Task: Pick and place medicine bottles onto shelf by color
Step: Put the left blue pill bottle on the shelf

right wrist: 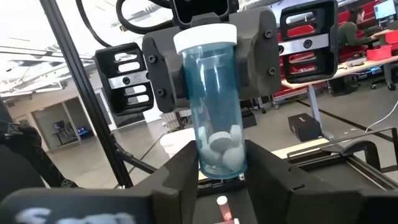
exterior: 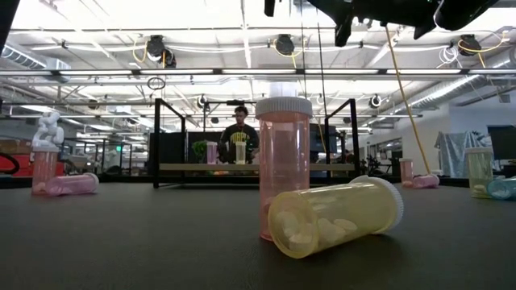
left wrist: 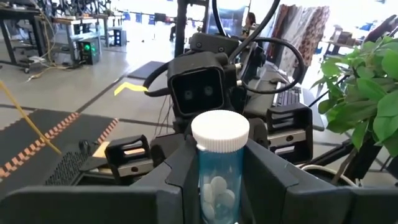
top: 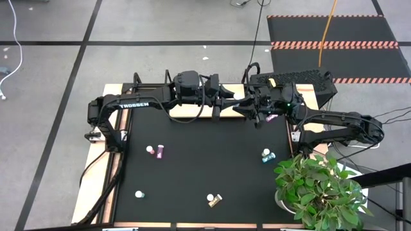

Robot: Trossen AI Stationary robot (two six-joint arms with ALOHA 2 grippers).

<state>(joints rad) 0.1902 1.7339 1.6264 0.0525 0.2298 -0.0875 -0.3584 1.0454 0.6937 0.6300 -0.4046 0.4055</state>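
Observation:
A teal-blue medicine bottle (right wrist: 214,106) with a white cap (left wrist: 219,130) is held high above the table's far middle, between my two grippers, which face each other. My left gripper (left wrist: 221,183) (top: 241,106) is shut on it from the left, and my right gripper (right wrist: 222,179) (top: 255,110) from the right. The light-wood shelf (exterior: 258,167) on black brackets stands at the far edge, with a pink bottle (exterior: 211,151) and a pale bottle (exterior: 239,151) standing on it. Other bottles stand or lie on the black table (top: 205,167). My left gripper pinches the bottle's body just below the cap (left wrist: 217,174) between its two fingers. They come level from the table's left, across the bottle. The bottle stands about upright, cap up, clear of the table. My right gripper pinches the bottle's lower end (right wrist: 222,158), where the white pills lie, between its two fingers. They come level from the table's right, across the bottle, below the left gripper's fingers (right wrist: 163,71).
On the table lie a pink pair (top: 155,151), an upright yellow-green bottle beside a lying teal one (top: 266,156), a single teal bottle (top: 139,194), and an upright pink bottle (exterior: 282,165) beside a lying yellow one (exterior: 339,217). A potted plant (top: 318,186) stands at the near right. A person (exterior: 239,129) is behind the shelf.

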